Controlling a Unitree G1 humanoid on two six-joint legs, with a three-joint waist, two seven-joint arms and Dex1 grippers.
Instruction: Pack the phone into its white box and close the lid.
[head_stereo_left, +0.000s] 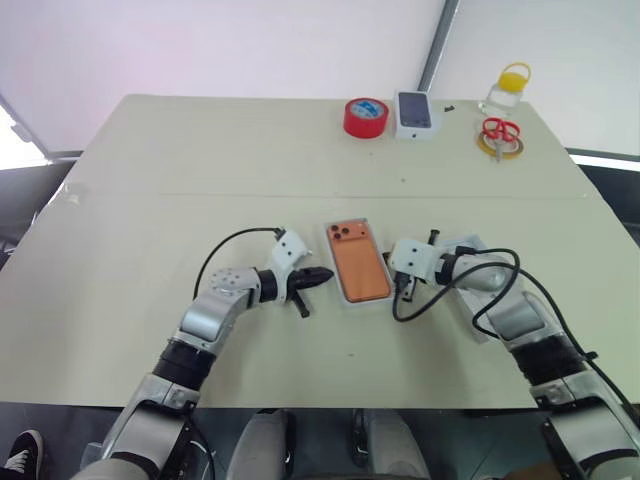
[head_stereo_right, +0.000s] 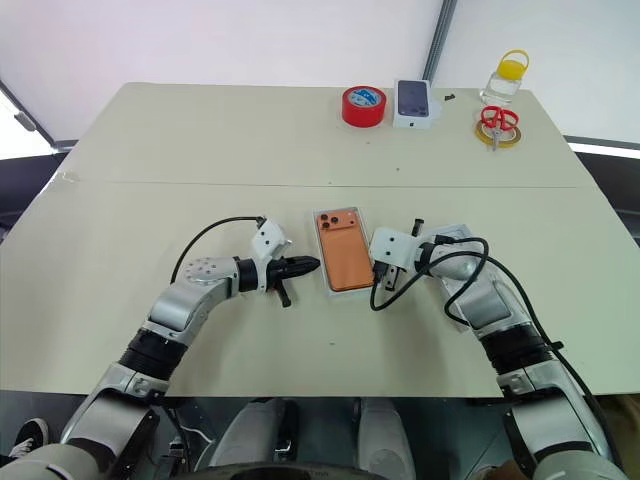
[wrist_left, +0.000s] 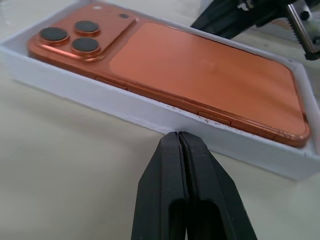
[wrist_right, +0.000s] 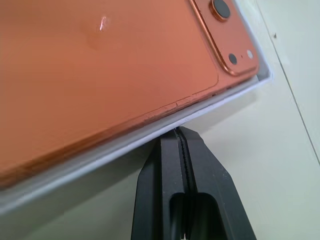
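Observation:
The orange phone (head_stereo_left: 358, 260) lies back up inside the white box (head_stereo_left: 344, 299), near the middle of the table, camera cluster at the far end. My left gripper (head_stereo_left: 325, 273) is shut and empty, its tip against the box's left wall (wrist_left: 125, 107). From the other side my right gripper (head_stereo_left: 394, 268) is also shut and empty, its tip at the box's right wall (wrist_right: 150, 137). A white piece that looks like the lid (head_stereo_left: 468, 242) lies under my right forearm, mostly hidden.
Along the table's far edge stand a red tape roll (head_stereo_left: 365, 117), a small white carton picturing a dark phone (head_stereo_left: 415, 113), a clear jar with a yellow cap (head_stereo_left: 507, 88) and red scissors (head_stereo_left: 500, 130). Black cables loop from both wrists.

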